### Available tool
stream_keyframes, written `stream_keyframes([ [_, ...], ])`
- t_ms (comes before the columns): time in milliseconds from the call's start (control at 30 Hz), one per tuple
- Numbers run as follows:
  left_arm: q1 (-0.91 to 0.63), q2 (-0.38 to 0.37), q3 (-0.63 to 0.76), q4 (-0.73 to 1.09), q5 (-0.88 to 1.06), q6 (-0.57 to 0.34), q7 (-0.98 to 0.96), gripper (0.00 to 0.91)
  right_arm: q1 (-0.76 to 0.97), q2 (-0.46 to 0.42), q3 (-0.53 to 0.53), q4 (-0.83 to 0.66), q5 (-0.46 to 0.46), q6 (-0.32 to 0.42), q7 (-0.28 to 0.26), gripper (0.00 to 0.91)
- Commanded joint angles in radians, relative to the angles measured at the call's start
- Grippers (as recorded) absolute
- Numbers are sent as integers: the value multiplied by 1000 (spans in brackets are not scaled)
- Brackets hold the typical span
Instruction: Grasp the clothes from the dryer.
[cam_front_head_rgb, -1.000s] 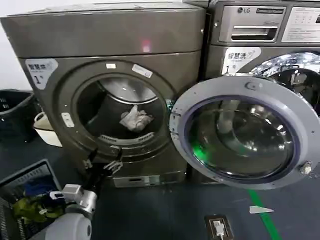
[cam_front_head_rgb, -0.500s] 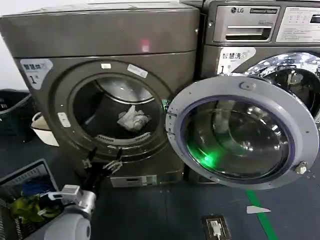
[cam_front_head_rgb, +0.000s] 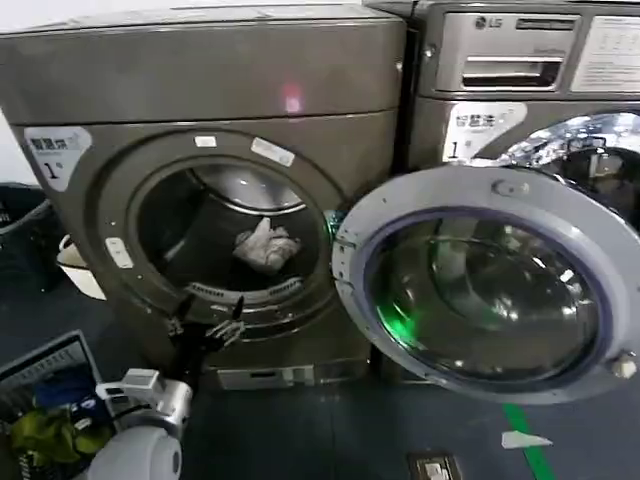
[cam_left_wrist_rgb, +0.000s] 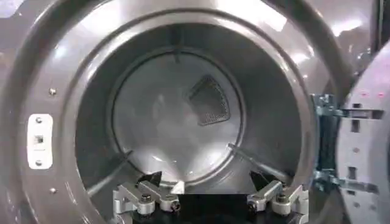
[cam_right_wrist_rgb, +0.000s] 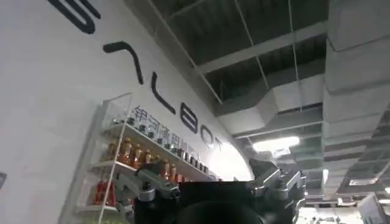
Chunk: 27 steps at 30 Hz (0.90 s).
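Observation:
The dryer (cam_front_head_rgb: 200, 75) stands at the left with its round door (cam_front_head_rgb: 490, 285) swung open to the right. The clothes (cam_front_head_rgb: 265, 245), a small whitish-grey wad, lie on the drum floor toward the right side of the opening. My left gripper (cam_front_head_rgb: 205, 325) is open and hangs just below and in front of the porthole's lower rim, short of the clothes. In the left wrist view the left gripper (cam_left_wrist_rgb: 207, 180) faces the bare steel drum (cam_left_wrist_rgb: 177, 115), nothing between its fingers. My right gripper (cam_right_wrist_rgb: 207, 182) is open, parked and pointing up toward the ceiling.
The LG machine (cam_front_head_rgb: 520, 60) stands right of the dryer, behind the open door. A basket of coloured laundry (cam_front_head_rgb: 45, 420) sits on the floor at lower left, with a dark basket (cam_front_head_rgb: 20, 225) and a white basin (cam_front_head_rgb: 75, 265) behind it. Green tape (cam_front_head_rgb: 530, 445) marks the floor.
The dryer has grown larger and slid left in the head view, so I have moved closer. The left gripper stays just below the porthole's lower rim, still open.

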<state>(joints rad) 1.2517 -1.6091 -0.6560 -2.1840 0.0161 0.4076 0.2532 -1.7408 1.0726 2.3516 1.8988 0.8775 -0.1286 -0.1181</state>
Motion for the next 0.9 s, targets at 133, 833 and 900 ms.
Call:
stream_keyframes([
  [133,2,-49,-2,8,2,-2,2,907,5,3,-4,0,5,7,-2,907],
  [833,4,2,-17,9,-20,2,8,907,18,12,-24,2,3,8,-6,907],
  [900,4,-3,-16,10,-17,2,7,907,18,12,-22,-2,3,8,-7,907],
])
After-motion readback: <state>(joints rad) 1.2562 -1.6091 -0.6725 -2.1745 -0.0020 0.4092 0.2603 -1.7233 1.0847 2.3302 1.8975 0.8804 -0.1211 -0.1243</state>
